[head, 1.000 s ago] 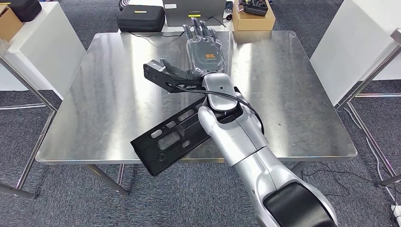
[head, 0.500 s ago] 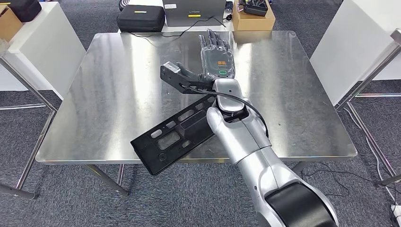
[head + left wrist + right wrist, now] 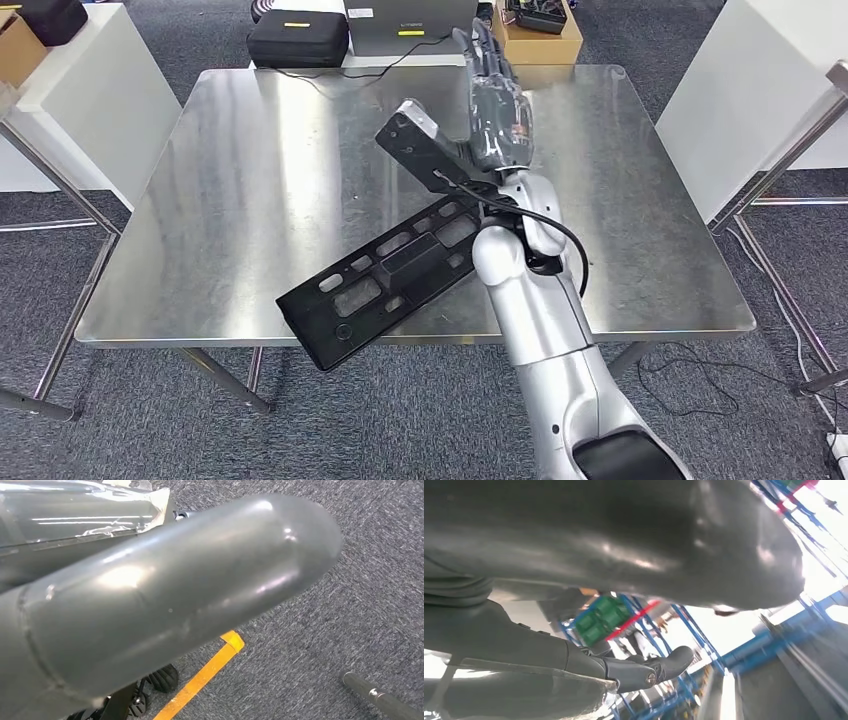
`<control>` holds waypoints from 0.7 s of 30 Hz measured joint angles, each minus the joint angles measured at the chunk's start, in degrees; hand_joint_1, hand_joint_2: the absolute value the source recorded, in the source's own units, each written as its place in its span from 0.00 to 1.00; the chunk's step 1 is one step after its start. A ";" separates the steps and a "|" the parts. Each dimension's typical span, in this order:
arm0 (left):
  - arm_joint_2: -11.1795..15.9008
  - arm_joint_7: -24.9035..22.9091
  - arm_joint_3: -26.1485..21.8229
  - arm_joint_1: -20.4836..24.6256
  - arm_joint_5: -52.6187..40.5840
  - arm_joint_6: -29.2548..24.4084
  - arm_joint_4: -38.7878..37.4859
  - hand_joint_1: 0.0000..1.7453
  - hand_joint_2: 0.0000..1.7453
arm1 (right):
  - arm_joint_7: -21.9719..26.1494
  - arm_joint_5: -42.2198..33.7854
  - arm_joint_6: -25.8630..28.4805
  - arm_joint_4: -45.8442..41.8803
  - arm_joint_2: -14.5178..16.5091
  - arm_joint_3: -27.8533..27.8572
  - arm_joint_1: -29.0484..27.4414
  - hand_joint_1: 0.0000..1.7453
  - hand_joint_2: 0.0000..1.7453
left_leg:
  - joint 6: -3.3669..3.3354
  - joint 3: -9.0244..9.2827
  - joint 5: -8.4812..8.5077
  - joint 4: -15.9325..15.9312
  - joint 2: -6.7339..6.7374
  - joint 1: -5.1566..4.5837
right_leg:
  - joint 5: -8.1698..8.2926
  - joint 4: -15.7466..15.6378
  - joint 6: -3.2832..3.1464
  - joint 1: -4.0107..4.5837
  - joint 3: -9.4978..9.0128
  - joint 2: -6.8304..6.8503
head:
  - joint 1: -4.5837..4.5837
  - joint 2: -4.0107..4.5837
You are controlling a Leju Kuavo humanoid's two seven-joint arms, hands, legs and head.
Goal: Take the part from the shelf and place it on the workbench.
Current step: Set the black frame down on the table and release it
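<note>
Right hand (image 3: 497, 100) higher, off part (image 3: 385, 270).

The setting is an industrial robotics lab or workshop. A rectangular stainless-steel desk on tubular legs (image 3: 250, 190) stands on grey short-pile carpet (image 3: 120, 420). White partition panels (image 3: 760, 90) flank the desk. Beyond its far edge sit a black zipped equipment case (image 3: 297, 38) and an open brown cardboard box (image 3: 535, 35). A yellow floor-marking tape strip (image 3: 202, 677) crosses the carpet, and blue steel storage racking (image 3: 684, 625) holds green crates (image 3: 601, 617).
</note>
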State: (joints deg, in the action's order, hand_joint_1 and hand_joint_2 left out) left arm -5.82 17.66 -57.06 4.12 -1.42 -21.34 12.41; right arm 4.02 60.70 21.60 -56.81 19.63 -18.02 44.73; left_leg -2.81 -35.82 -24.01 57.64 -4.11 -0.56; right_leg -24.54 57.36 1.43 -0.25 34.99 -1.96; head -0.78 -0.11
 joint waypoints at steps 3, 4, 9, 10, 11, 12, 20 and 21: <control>-0.13 0.60 -0.15 -0.01 -0.02 -0.30 0.00 0.00 0.00 | 4.11 -5.57 0.02 -7.34 -0.01 0.64 -3.43 0.00 0.00 | 0.01 0.01 -0.02 0.00 -0.01 0.00 | -0.01 -0.02 -0.01 0.00 0.00 0.01 | 0.00 0.00; -0.20 0.81 -0.20 -0.01 -0.02 -0.67 0.00 0.00 0.00 | 6.26 -8.82 0.05 -10.06 -0.03 0.70 -5.01 0.00 0.00 | 0.01 0.01 -0.02 0.00 -0.02 0.00 | -0.01 -0.03 -0.01 -0.01 0.00 0.02 | 0.00 0.00; -0.59 0.50 -0.35 -0.01 0.00 -4.14 0.00 0.00 0.00 | 13.75 -22.92 -0.69 -23.33 -0.66 0.14 -13.69 0.00 0.00 | 0.00 0.02 -0.17 0.05 -0.02 -0.19 | -0.02 -0.08 0.01 -0.16 -0.03 -0.01 | -0.02 0.00; -0.67 0.56 -0.42 0.00 0.09 -4.42 0.00 0.00 0.00 | 14.59 -24.63 -0.85 -25.17 -0.93 -0.08 -15.28 0.00 0.00 | -0.02 0.03 -0.19 0.06 -0.01 -0.23 | -0.02 -0.09 0.02 -0.19 -0.03 -0.02 | -0.01 0.00; -0.76 0.68 -0.52 0.00 0.27 -4.61 0.00 0.00 0.00 | 15.42 -26.06 -0.99 -26.78 -1.21 -0.29 -16.80 0.00 0.00 | -0.05 0.03 -0.21 0.07 -0.02 -0.28 | -0.03 -0.09 0.02 -0.24 -0.03 -0.02 | -0.01 0.00; -0.87 0.84 -0.66 0.01 0.50 -4.81 0.00 0.00 0.00 | 16.27 -27.29 -1.14 -28.15 -1.52 -0.52 -18.24 0.00 0.00 | -0.09 0.03 -0.23 0.08 -0.02 -0.32 | -0.03 -0.09 0.03 -0.28 -0.03 -0.02 | -0.02 0.00; -1.89 2.11 -2.01 0.05 1.43 -5.91 0.00 0.00 0.00 | 22.40 -35.84 -1.93 -34.49 -4.31 -1.92 -26.61 0.00 0.00 | -1.31 0.46 0.25 -0.19 0.29 -0.18 | -0.42 0.25 0.65 -0.34 -0.16 0.05 | -0.01 0.00; -2.03 2.07 -2.03 0.05 1.09 -5.84 0.00 0.00 0.00 | 22.90 -36.55 -1.90 -35.11 -4.71 -1.93 -27.33 0.00 0.00 | -1.52 0.63 0.49 -0.54 0.47 0.03 | -1.43 1.50 0.54 -0.25 0.32 0.26 | 0.12 0.00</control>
State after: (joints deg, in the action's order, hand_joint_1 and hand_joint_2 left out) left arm -7.86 19.73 -59.09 4.17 -0.33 -27.17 12.41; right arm 26.92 24.16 19.70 -91.92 14.92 -19.95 17.41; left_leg -4.34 -35.18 -23.52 57.09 -3.64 -0.54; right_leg -25.98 58.87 1.97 -0.50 35.31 -1.70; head -0.66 -0.11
